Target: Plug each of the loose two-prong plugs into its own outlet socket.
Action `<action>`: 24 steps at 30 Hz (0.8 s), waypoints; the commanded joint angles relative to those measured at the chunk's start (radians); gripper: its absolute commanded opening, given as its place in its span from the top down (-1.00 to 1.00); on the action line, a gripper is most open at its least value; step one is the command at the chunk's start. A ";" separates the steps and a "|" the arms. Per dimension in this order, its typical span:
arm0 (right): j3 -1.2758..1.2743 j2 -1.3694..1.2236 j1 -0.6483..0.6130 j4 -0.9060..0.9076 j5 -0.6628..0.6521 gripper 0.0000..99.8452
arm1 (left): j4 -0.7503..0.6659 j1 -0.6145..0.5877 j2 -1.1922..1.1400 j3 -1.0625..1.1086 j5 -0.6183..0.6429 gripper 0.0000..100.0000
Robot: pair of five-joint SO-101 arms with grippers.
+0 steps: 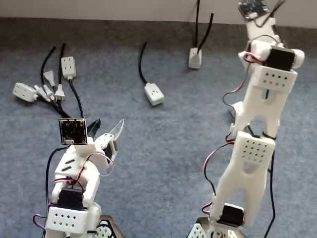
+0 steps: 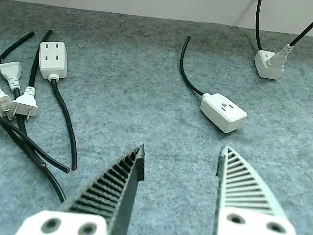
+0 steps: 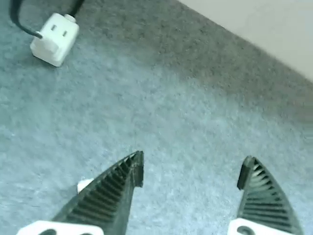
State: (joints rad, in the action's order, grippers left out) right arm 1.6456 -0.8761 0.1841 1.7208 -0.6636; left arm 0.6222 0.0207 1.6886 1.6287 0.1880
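Note:
My left gripper [image 2: 182, 149] is open over bare carpet, low at the left of the high view [image 1: 106, 128]. Ahead of it lies an empty white socket [image 2: 223, 111] [image 1: 154, 94] on a black cord. At the far left, loose two-prong plugs [image 2: 24, 104] [image 1: 59, 93] lie among black cords beside another empty socket [image 2: 52, 59] [image 1: 68, 67]. A third socket [image 1: 24, 91] lies at the left edge. At the back, a socket [image 2: 268, 63] [image 1: 195, 58] has a plug [image 2: 281, 55] in it. My right gripper [image 3: 193, 159] is open above carpet, with a white socket [image 3: 54, 32] some way off.
The right arm [image 1: 257, 148] stands tall along the right side, reaching toward the back wall. Black cords [image 1: 74, 101] trail across the carpet at the left. A small white piece [image 3: 84, 185] shows beside one right finger. Open carpet lies between the arms.

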 commanded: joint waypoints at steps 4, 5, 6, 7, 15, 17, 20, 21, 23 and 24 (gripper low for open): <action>-0.291 0.091 0.104 0.045 -0.149 0.40 | -0.017 0.018 0.005 -0.007 -0.003 0.50; -0.341 0.091 0.110 0.045 -0.149 0.40 | -0.017 0.018 0.005 -0.007 -0.003 0.50; -0.392 0.091 0.113 0.044 -0.149 0.40 | -0.017 0.018 0.005 -0.007 -0.003 0.50; -0.440 0.091 0.111 0.044 -0.149 0.40 | -0.017 0.018 0.005 -0.007 -0.003 0.50; -0.723 0.091 0.035 0.044 -0.143 0.40 | -0.023 0.018 0.007 0.005 -0.003 0.50; -0.762 0.087 0.016 0.042 -0.147 0.40 | -0.023 0.018 0.007 0.005 -0.005 0.50; -0.799 0.087 -0.008 0.042 -0.147 0.40 | -0.023 0.018 0.007 0.005 -0.005 0.50; -0.806 0.087 -0.015 0.041 -0.147 0.40 | -0.023 0.018 0.007 0.007 -0.005 0.50; -0.811 0.084 -0.024 0.038 -0.141 0.40 | -0.023 0.018 0.007 0.007 -0.005 0.50; -0.811 0.082 -0.027 0.028 -0.143 0.40 | -0.023 0.018 0.007 0.007 -0.005 0.50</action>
State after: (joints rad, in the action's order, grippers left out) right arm 0.8385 -0.8516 0.1811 1.7238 -0.8002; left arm 0.6191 0.0207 1.6886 1.6410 0.1880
